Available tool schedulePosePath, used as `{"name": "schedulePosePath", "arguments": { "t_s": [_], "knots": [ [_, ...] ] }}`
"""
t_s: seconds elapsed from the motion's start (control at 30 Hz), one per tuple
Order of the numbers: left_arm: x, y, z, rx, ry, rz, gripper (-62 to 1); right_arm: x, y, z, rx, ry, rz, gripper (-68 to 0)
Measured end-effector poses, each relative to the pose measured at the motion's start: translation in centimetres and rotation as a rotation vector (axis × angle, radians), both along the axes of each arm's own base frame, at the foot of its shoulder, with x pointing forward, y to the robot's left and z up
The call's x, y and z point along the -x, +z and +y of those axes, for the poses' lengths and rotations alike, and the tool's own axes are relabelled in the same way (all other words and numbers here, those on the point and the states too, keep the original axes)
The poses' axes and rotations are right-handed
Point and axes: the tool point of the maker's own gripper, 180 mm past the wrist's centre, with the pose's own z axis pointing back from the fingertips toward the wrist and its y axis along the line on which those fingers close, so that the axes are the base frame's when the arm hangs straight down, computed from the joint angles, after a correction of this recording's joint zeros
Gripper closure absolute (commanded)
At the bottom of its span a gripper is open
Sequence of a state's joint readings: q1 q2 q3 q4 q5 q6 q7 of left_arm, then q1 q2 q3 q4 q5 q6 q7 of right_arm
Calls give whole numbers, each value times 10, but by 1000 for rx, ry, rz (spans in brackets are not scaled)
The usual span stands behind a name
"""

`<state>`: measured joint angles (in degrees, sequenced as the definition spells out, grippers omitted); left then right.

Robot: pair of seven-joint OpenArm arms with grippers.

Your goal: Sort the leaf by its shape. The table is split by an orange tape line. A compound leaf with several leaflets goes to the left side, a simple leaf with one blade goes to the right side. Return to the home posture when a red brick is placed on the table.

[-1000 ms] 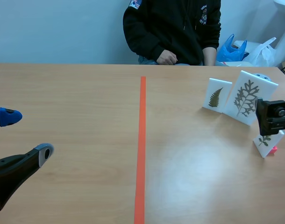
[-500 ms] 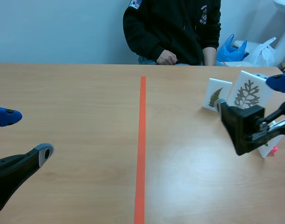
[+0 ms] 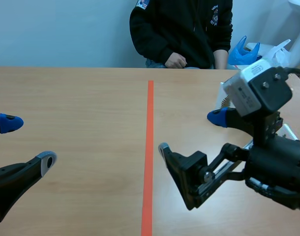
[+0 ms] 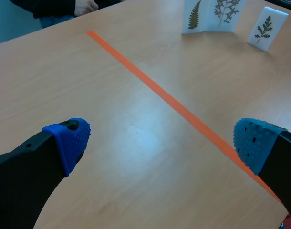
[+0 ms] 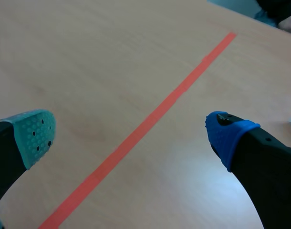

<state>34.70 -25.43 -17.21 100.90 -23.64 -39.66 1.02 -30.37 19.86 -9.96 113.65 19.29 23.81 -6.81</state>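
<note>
Cards (image 4: 267,28) right of tape (image 3: 149,147), left pincer (image 4: 162,140) gaping, right pincer (image 5: 131,134) gaping

Three leaf cards (image 4: 224,14) stand on the table (image 4: 112,95).

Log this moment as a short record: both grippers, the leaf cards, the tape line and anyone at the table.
tape line: orange, runs down the middle of the table
left gripper: open, empty, over the left side
right gripper: open, empty, just right of the tape line
leaf cards: three, standing on the right side, none gripped
person: seated at the far edge
</note>
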Motion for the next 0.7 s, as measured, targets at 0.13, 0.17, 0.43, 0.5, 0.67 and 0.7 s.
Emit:
{"name": "schedulePosePath", "arguments": {
  "t_s": [0.13,0.17,0.43,0.5,0.67,0.7],
  "knots": [
    [0,-2,0,-8,0,9,-623,2,-3,2,3,7,13,-659],
    [1,-3,1,-11,0,13,-623,2,-3,2,5,7,15,-659],
    [1,-3,1,-13,0,15,-623,1,-5,1,12,-2,23,-659],
    [1,-3,1,-13,0,15,-623,1,-5,0,13,-5,23,-659],
    [1,-3,1,-13,0,15,-623,0,-5,-1,14,-17,22,-659],
    [1,-3,1,-13,0,15,-623,-1,-5,-2,14,-21,21,-659]
  ]
}}
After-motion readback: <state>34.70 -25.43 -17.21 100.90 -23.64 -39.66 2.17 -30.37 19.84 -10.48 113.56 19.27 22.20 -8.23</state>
